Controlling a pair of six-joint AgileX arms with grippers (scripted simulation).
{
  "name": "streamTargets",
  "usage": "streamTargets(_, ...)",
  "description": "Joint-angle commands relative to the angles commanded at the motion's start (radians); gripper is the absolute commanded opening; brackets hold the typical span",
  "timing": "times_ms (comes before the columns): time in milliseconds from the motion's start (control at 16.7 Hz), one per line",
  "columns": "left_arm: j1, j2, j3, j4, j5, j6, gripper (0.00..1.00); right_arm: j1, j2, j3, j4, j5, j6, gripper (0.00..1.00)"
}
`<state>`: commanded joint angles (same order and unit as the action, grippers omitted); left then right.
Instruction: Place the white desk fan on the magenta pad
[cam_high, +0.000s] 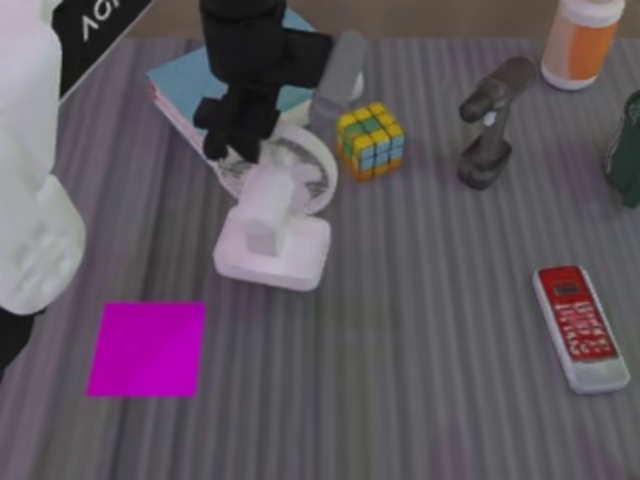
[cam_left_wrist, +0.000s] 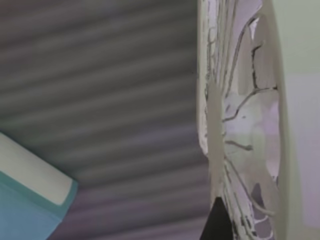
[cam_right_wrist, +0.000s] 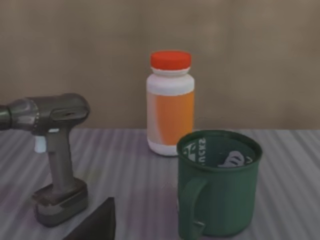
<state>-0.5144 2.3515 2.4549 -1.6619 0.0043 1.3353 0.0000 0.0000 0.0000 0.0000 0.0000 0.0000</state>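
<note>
The pad lies near the tabletop's front left corner. The fan stands upright mid-table toward the back edge. The left gripper sits at its grille; whether it grips cannot be told. Advice: lift straight, keep the fan upright, lower squarely.

You see the white desk fan in smooth matt plastic. The magenta pad looks flat and matt, and the surface looks ribbed and grey
</note>
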Motion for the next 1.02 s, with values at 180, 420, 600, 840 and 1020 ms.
streamTargets(180, 0.005, 0.014, 0.049, -0.044, 0.000, -0.002, 0.00, 0.000, 0.000, 0.000, 0.000, 0.000, 0.000, 1.00)
streamTargets(420, -0.001, 0.009, 0.047, -0.041, 0.000, -0.001, 0.00, 0.000, 0.000, 0.000, 0.000, 0.000, 0.000, 1.00)
streamTargets(600, -0.003, 0.004, 0.026, -0.056, -0.010, -0.058, 0.00, 0.000, 0.000, 0.000, 0.000, 0.000, 0.000, 1.00)
streamTargets(840, -0.002, -0.021, -0.043, -0.096, -0.040, -0.285, 0.00, 0.000, 0.000, 0.000, 0.000, 0.000, 0.000, 1.00)
streamTargets(1020, 0.005, -0.065, -0.118, -0.117, -0.066, -0.564, 0.00, 0.000, 0.000, 0.000, 0.000, 0.000, 0.000, 1.00)
